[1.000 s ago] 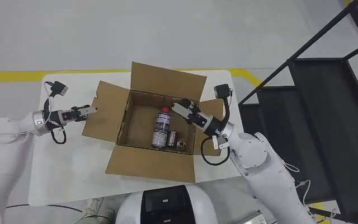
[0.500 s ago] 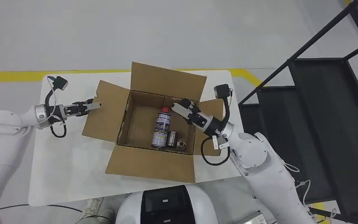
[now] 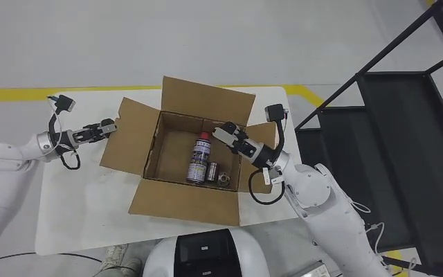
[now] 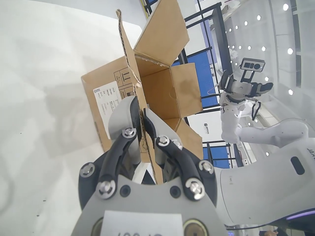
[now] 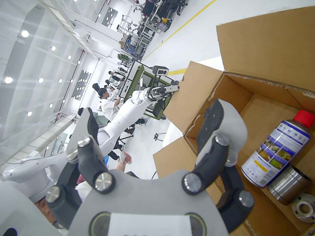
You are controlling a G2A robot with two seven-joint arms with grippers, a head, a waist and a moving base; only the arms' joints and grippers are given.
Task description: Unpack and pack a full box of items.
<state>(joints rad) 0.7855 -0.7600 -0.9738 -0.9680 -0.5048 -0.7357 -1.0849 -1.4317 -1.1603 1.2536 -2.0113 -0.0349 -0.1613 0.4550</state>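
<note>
An open cardboard box (image 3: 156, 187) stands on the white table (image 3: 83, 201). Inside lie a red-capped spray can (image 3: 200, 158), a metal cylinder (image 3: 213, 170) and a metal flange (image 3: 225, 179). My left gripper (image 3: 107, 127) is shut on the outer edge of the box's left flap (image 3: 128, 135); the left wrist view has both pads pinching the flap's edge (image 4: 125, 50). My right gripper (image 3: 225, 133) hangs open over the box's right side, holding nothing. From the right wrist, the spray can (image 5: 278, 153), cylinder (image 5: 288, 185) and flange (image 5: 304, 208) lie just beyond the open right gripper (image 5: 150, 124).
The back flap (image 3: 208, 97) stands up, and the front flap (image 3: 187, 204) and right flap (image 3: 266, 131) are folded outward. A black metal staircase (image 3: 387, 124) rises close to the table's right side. Bare tabletop lies left of and in front of the box.
My left gripper has drawn back to the left and a little farther away, and has just closed on the left flap's edge. The right arm has stayed put.
</note>
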